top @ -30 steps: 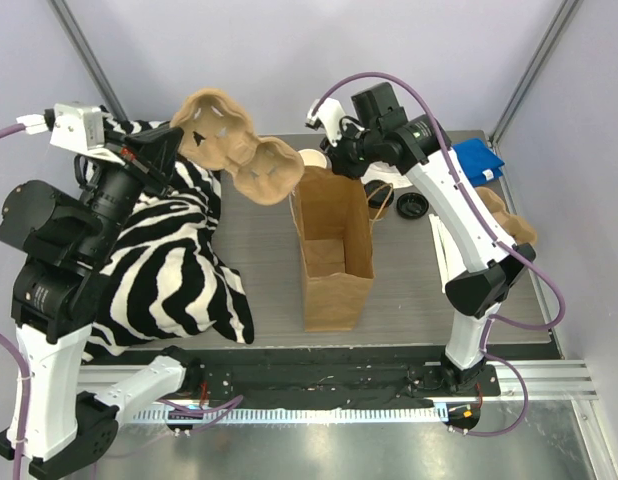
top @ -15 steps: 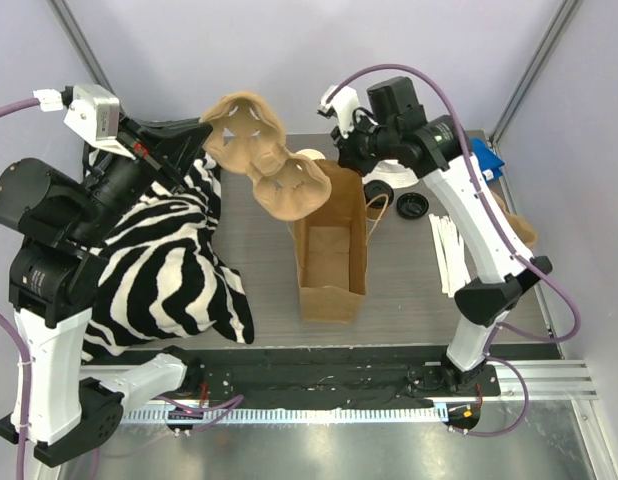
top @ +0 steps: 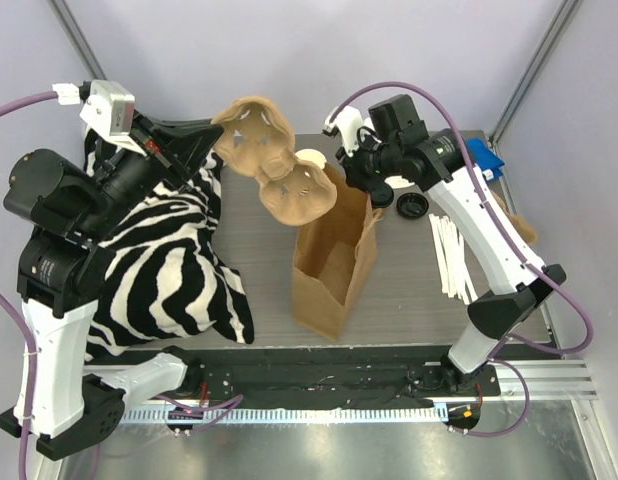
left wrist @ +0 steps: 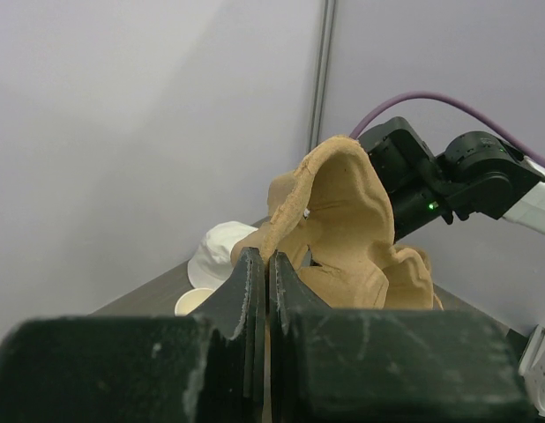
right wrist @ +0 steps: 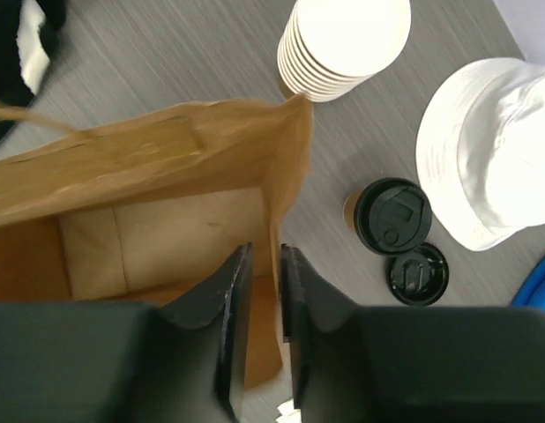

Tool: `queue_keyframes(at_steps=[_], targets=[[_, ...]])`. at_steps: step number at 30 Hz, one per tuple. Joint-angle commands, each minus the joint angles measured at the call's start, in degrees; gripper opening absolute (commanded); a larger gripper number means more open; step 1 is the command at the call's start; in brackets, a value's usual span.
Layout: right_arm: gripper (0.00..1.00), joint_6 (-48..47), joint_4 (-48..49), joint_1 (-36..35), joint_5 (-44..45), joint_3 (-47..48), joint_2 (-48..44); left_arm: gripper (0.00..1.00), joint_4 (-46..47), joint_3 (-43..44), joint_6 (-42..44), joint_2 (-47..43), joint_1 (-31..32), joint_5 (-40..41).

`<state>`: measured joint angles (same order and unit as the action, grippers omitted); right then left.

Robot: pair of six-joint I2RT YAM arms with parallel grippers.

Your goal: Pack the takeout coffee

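Observation:
The takeout coffee [right wrist: 392,216], a small cup with a black lid, stands on the table right of the brown paper bag [right wrist: 167,203]; my right arm partly hides it in the top view. My right gripper [right wrist: 264,251] is slightly open around the bag's right wall near the rim, and the bag [top: 334,260] leans open in the top view under that gripper [top: 372,190]. My left gripper [top: 211,132] is shut on the edge of the tan pulp cup tray [top: 274,165] and holds it in the air above and left of the bag mouth. The left wrist view shows the gripper [left wrist: 259,256] and the tray [left wrist: 352,229].
A stack of lidless cream cups [right wrist: 343,44] stands behind the bag. A loose black lid [right wrist: 418,273] lies by the coffee, with a white hat [right wrist: 489,150] beside it. A zebra cloth [top: 169,250] covers the left. White sticks [top: 449,255], a blue item [top: 484,160] and another pulp tray [top: 514,225] lie right.
My left arm has carried the pulp tray right and toward the bag mouth. My right gripper has shifted right with the bag's rim, and the bag now leans.

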<state>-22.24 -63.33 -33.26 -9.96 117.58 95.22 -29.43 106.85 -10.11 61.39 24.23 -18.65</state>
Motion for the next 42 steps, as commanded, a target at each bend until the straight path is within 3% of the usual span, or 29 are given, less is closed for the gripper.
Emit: queue_keyframes(at_steps=[1,3,6,19,22,25,26,28,34,42], targets=[[0.37,-0.6,0.3,-0.3,1.2,0.6,0.4,0.00,3.1,-0.9,-0.4,-0.7,-0.2,-0.8],[0.51,-0.5,0.4,-0.3,2.5,0.7,1.1,0.00,3.3,-1.5,-0.4,-1.1,-0.2,-0.7],[0.55,-0.6,0.4,-0.2,4.3,0.7,1.8,0.00,3.4,-2.1,-0.3,-1.4,-0.2,-0.6],[0.55,-1.7,-2.5,0.1,5.7,-1.7,1.1,0.00,4.0,-5.4,0.2,-2.8,-0.3,-1.6],[0.45,-1.6,-2.5,0.2,5.0,-2.8,0.8,0.00,4.0,-5.9,0.3,-2.6,-0.3,-2.5],[0.23,-1.8,-2.5,0.3,5.0,-0.6,1.5,0.00,4.0,-5.5,1.4,-1.8,-0.2,-4.5],[0.11,-1.8,-2.5,0.2,5.0,0.4,1.8,0.00,4.0,-5.2,1.9,-1.4,-0.2,-5.5],[0.01,-2.0,-3.5,0.3,3.8,4.6,2.9,0.00,4.1,-3.5,4.2,-0.7,-0.3,-7.6],[0.01,-1.9,-7.2,-2.2,2.7,13.4,5.3,0.00,4.1,1.6,6.2,2.8,-0.2,-11.0],[0.01,-2.1,-6.5,-8.4,8.6,10.8,3.5,0.00,4.2,9.1,8.8,6.5,-0.1,-13.1]])
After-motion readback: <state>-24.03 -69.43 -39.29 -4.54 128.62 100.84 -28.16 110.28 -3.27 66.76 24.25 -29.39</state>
